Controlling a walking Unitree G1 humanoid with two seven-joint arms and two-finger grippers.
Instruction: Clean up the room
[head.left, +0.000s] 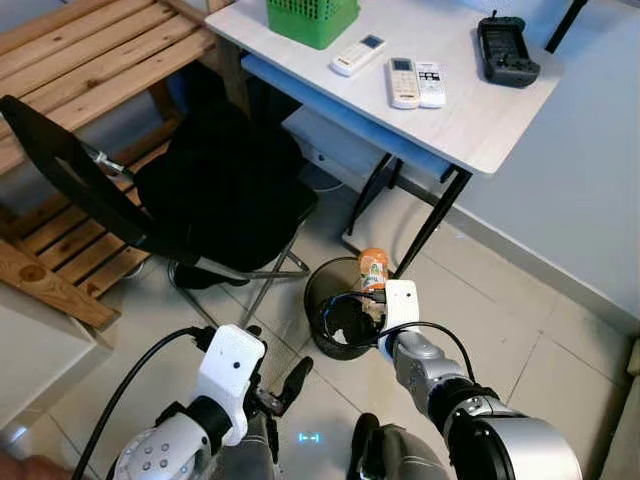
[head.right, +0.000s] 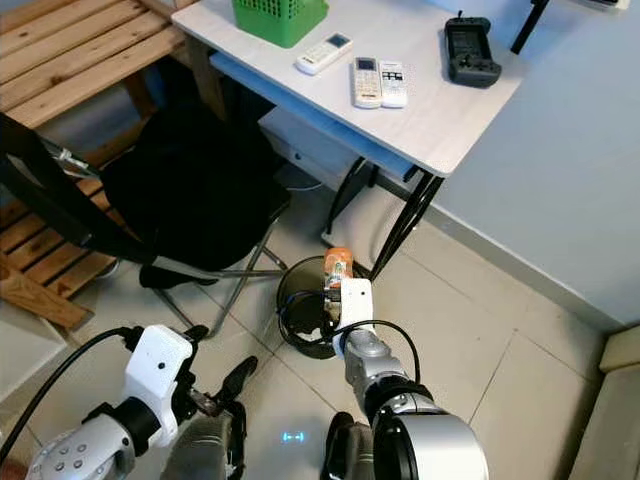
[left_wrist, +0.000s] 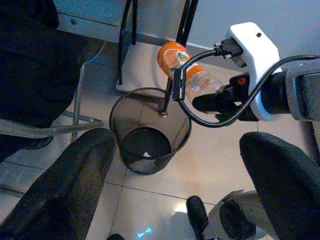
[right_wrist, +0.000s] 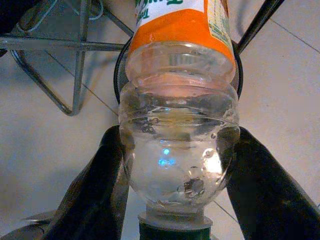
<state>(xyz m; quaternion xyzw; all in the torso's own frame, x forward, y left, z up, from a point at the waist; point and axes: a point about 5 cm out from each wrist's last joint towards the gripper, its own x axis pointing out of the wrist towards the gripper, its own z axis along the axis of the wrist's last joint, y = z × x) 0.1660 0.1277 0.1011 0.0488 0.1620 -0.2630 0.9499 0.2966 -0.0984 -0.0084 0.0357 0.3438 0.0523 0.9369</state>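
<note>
A clear plastic bottle (head.left: 372, 268) with an orange label hangs over the far rim of a black wire-mesh bin (head.left: 313, 300) on the tiled floor. My right gripper (right_wrist: 180, 167) is shut on the bottle's clear end, one black finger (right_wrist: 97, 180) on each side. In the left wrist view the bottle (left_wrist: 182, 67) is tilted above the bin (left_wrist: 150, 90), whose inside looks nearly bare. My left gripper (head.left: 280, 395) is raised and to the left of the bin, open, with nothing between its fingers (left_wrist: 75, 185).
A black folding chair (head.left: 220, 190) stands just left of the bin. Behind the bin are the black legs (head.left: 430, 225) of a white table (head.left: 470, 120), which carries remotes (head.left: 415, 82), a green basket (head.left: 310, 18) and a black controller (head.left: 505, 50). A wooden frame (head.left: 80, 50) is far left.
</note>
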